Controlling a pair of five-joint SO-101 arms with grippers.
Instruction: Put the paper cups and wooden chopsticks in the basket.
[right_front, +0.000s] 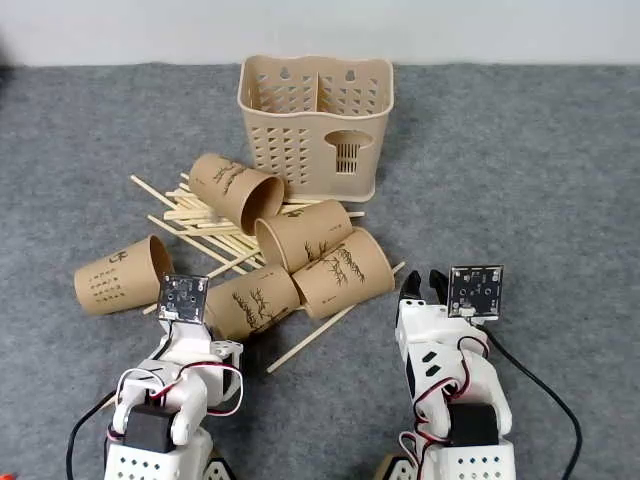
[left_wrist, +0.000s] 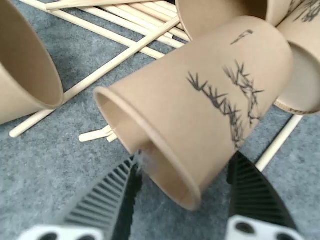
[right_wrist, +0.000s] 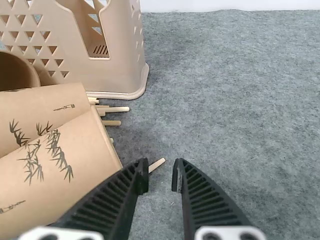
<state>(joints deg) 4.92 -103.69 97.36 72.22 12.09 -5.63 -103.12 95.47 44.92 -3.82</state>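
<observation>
left claw (left_wrist: 187, 161) apart, astride cup (left_wrist: 200, 100) at its 1 o'clock | cup likely light, crushable: pinch rim gently | right claw (right_wrist: 160, 175) slightly apart, empty

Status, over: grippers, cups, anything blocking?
Left gripper open, straddling a lying cup. Right gripper slightly open, empty. Basket looks empty. Chopsticks tangled under cups.

The left gripper (left_wrist: 186, 167) stands open, one finger on each side of the mouth end of a paper cup (left_wrist: 210, 100) printed with bamboo, which lies on its side on the grey felt (left_wrist: 45, 165). A second paper cup (left_wrist: 22, 75) lies beside it. Wooden chopsticks (left_wrist: 120, 52) lie scattered between and beyond them, and two more cups (left_wrist: 305, 85) crowd against its base.
</observation>
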